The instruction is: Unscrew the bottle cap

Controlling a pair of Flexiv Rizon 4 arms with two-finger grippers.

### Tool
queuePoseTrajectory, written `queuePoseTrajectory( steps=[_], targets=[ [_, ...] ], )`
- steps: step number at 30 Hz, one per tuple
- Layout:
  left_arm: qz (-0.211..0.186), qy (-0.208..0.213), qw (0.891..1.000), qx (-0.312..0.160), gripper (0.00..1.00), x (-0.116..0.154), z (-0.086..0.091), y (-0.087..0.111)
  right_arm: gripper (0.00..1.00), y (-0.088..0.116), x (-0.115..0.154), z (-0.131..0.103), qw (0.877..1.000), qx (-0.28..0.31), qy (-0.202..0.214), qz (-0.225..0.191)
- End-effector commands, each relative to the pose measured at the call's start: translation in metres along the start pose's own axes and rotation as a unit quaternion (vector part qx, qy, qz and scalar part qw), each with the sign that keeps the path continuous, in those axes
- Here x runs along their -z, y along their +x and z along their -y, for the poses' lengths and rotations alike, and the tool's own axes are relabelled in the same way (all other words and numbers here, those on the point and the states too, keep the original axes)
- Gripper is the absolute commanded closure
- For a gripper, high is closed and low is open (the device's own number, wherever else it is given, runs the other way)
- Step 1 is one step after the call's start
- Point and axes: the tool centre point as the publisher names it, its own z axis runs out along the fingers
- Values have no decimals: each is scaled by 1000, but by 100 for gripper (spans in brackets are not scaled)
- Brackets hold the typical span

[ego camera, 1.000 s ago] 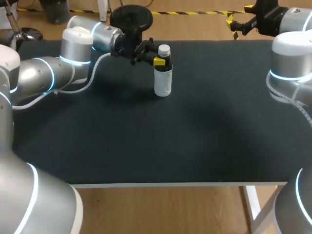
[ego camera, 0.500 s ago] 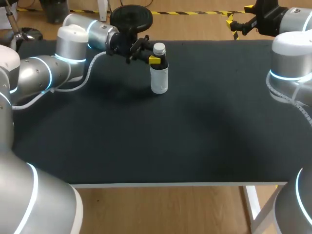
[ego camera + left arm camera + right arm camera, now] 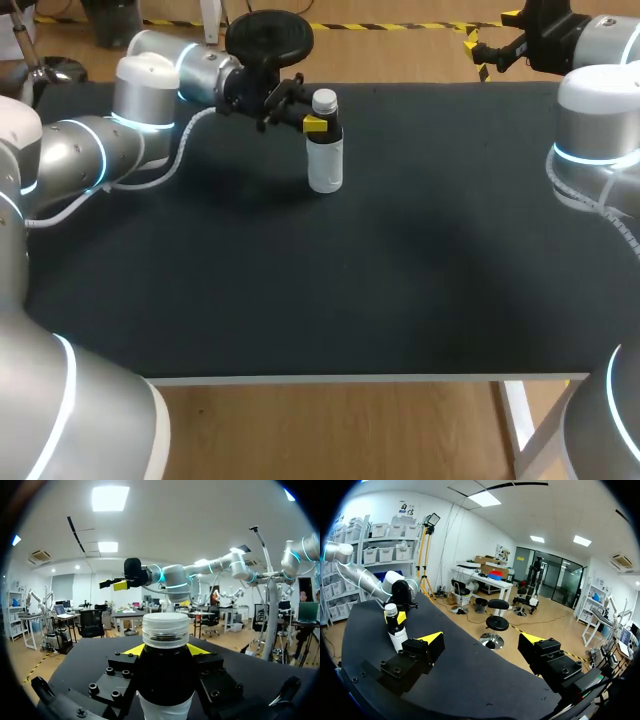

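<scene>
Your left tool (image 3: 318, 123) is pinching the bottle (image 3: 325, 160): in the left wrist view the two yellow tips sit tight against either side of the dark band at its shoulder, just under the cap (image 3: 165, 629). The white ribbed cap is on the neck, above the fingers, and nothing touches it. The bottle itself is clear plastic and stands upright; whether its base bears on the counter (image 3: 330, 300) or hangs just above it, you cannot tell from here.

Your right tool (image 3: 481, 640) is spread wide and holds nothing, with its yellow tips far apart. From the head view it hangs beyond the counter's far edge, toward the far right corner and well apart from the bottle.

The bottle is near the far edge of the counter, left of the middle. Your left arm comes in low along that far edge from the left. A broad stretch of dark counter lies between the bottle and the near edge, and as much again between the bottle and the right edge.

Count: one bottle, one cap, two tools, of which one is gripping and one is open
</scene>
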Motion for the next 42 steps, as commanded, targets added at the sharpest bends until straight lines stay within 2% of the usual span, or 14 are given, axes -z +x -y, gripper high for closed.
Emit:
queuePoseTrajectory(
  steps=[1,37,39,42],
  targets=[
    [-16,4,1000,1,100,3,-3,-6,0,0,0,0,1000,0,0,0],
    [-6,4,1000,4,100,7,-2,-5,0,0,0,0,1000,0,0,0],
    [-6,4,1000,4,100,7,-2,-5,0,11,-6,-7,999,-14,-29,-19],
    [-6,4,1000,4,100,7,-2,-5,0,26,-12,-13,998,-25,-54,-24]
  ],
)
